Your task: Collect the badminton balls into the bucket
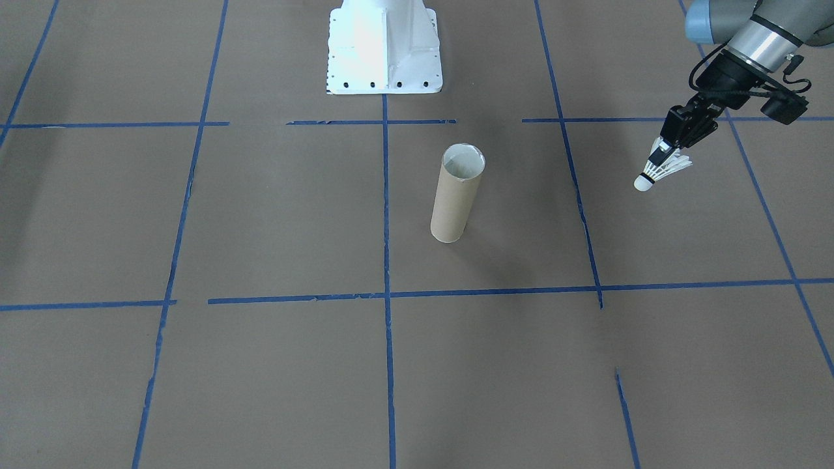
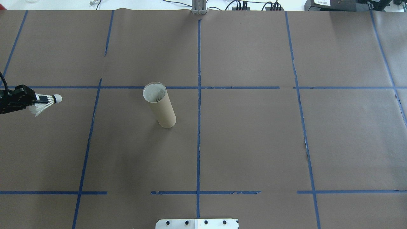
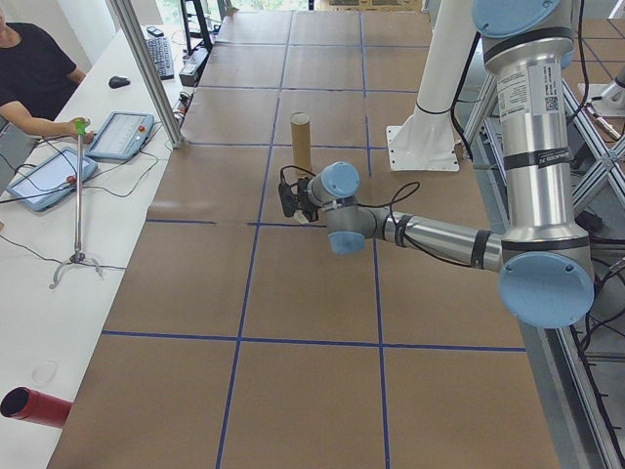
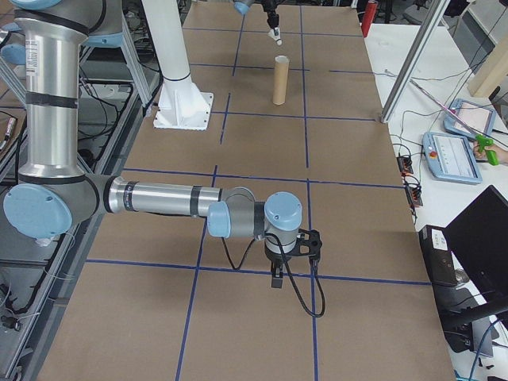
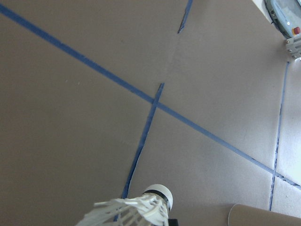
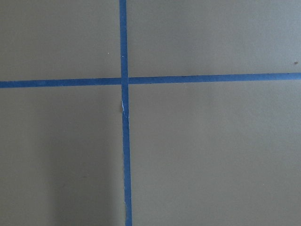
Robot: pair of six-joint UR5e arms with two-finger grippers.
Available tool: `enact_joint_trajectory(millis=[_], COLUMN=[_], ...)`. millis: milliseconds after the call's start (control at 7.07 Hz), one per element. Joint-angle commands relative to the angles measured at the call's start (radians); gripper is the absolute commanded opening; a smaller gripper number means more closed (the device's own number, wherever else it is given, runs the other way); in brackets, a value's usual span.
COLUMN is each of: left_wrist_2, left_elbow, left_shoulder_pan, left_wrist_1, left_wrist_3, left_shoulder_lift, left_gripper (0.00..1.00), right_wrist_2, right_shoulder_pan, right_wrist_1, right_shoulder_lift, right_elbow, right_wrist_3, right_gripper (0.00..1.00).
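left gripper (image 1: 666, 151) clamps 1 shuttlecock (image 1: 658, 172) | 1 bucket (image 1: 457, 193) upright | right gripper unclear

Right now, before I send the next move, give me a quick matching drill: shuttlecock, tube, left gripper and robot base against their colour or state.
Things:
1. shuttlecock
2. cardboard tube
3. left gripper
4. robot base

States:
A. upright on the table, open end up
B. white metal, at the table edge
C. held off the table by its feathers, cork tip forward
D. shut on a light object, away from the tube

Pairs: 1-C, 2-A, 3-D, 4-B
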Motion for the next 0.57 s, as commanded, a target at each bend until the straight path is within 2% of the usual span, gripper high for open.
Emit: enact_joint_trajectory(millis=[0, 283, 425], left_wrist_2=[0.079, 0.08, 0.08], left_elbow=[-0.179, -0.321, -0.346], left_shoulder_pan=[0.0, 0.0, 0.001], left_wrist_1=[0.325, 0.828, 1.134], left_wrist_3=[0.135, 0.253, 0.314], left_shoulder_lift=[-0.034, -0.27, -0.469], left_gripper=[0.0, 0.0, 0.0], right_wrist_2=[0.0, 0.0, 0.0], right_shoulder_pan=[0.0, 0.0, 0.0], right_wrist_1=[0.0, 0.0, 0.0], right_shoulder_lift=[0.0, 0.0, 0.0], right_elbow=[0.0, 0.0, 0.0], right_wrist_3=[0.0, 0.0, 0.0], right_gripper=[1.0, 1.0, 1.0])
